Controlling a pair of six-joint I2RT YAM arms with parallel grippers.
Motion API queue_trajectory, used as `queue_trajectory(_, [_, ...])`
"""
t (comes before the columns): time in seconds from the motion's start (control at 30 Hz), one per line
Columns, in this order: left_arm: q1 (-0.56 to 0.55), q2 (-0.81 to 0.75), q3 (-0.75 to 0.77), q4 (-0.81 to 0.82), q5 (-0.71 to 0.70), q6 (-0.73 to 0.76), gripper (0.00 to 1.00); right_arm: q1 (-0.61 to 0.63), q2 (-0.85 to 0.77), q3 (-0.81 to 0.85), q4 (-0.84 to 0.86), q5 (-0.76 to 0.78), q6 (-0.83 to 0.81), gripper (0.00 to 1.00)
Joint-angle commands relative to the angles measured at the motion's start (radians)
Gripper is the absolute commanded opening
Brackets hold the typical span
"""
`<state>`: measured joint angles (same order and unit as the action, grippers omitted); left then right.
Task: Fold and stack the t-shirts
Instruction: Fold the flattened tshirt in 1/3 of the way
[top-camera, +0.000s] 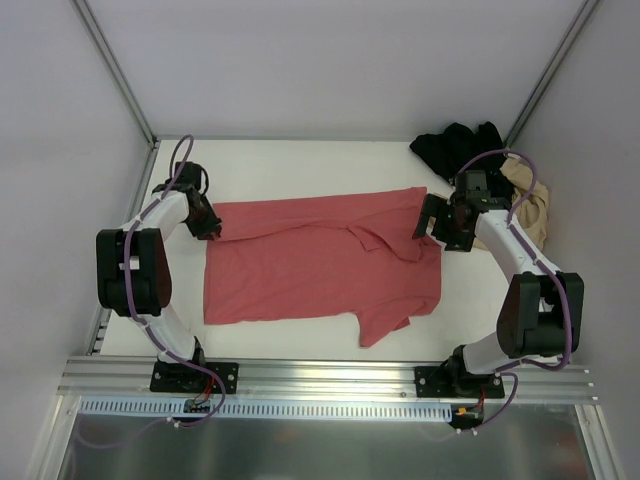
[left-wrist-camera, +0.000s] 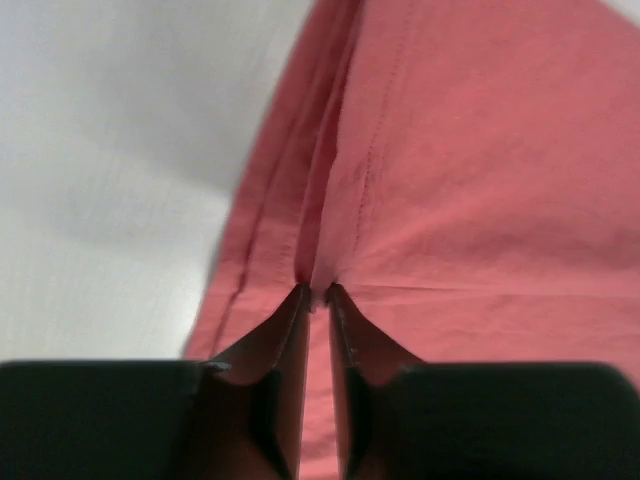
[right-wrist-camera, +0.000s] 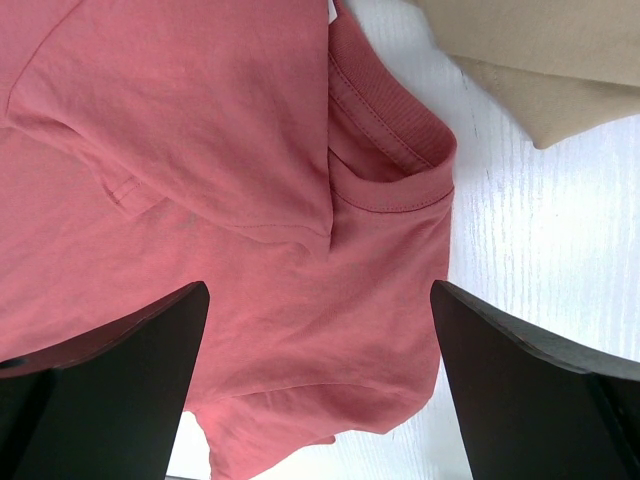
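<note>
The coral-red t-shirt lies spread across the middle of the table, its top part folded down over the body. My left gripper is at the shirt's left upper corner. In the left wrist view its jaws stand nearly together, and a raised crease of the red cloth runs into the tips of the left gripper. My right gripper hovers open over the collar end. Between its wide fingers, red cloth and the ribbed collar lie untouched under the right gripper. A black t-shirt and a beige one lie crumpled at the back right.
White table with a metal frame rail along the near edge and grey walls around. The beige shirt lies close behind the right arm's wrist. One sleeve of the red shirt sticks out toward the near edge.
</note>
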<state>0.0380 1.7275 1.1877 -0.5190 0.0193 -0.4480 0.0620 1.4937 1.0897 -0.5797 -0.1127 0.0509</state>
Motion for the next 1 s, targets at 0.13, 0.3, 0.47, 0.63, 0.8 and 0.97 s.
queue_trajectory(0.13, [-0.010,-0.062,-0.048,-0.021,-0.247,-0.078,0.65,-0.008,-0.038,0.006,0.007,-0.007,-0.009,1.00])
queue_trajectory(0.3, [-0.010,-0.100,-0.045,-0.039,-0.263,-0.095,0.79,-0.010,-0.061,-0.011,0.026,-0.022,-0.010,0.99])
queue_trajectory(0.47, [-0.024,-0.213,-0.066,-0.010,-0.222,-0.107,0.79,-0.008,-0.072,-0.034,0.043,-0.027,-0.011,1.00])
queue_trajectory(0.63, [-0.072,-0.465,-0.178,0.157,0.029,-0.057,0.80,-0.005,-0.039,-0.030,0.046,-0.058,-0.010,0.99])
queue_trajectory(0.8, [-0.084,-0.575,-0.249,0.116,0.152,-0.026,0.81,0.001,-0.090,-0.063,0.038,-0.091,-0.003,1.00])
queue_trajectory(0.97, [-0.124,-0.698,-0.454,0.158,0.185,-0.077,0.81,0.004,-0.196,-0.168,0.053,-0.078,0.003,0.99])
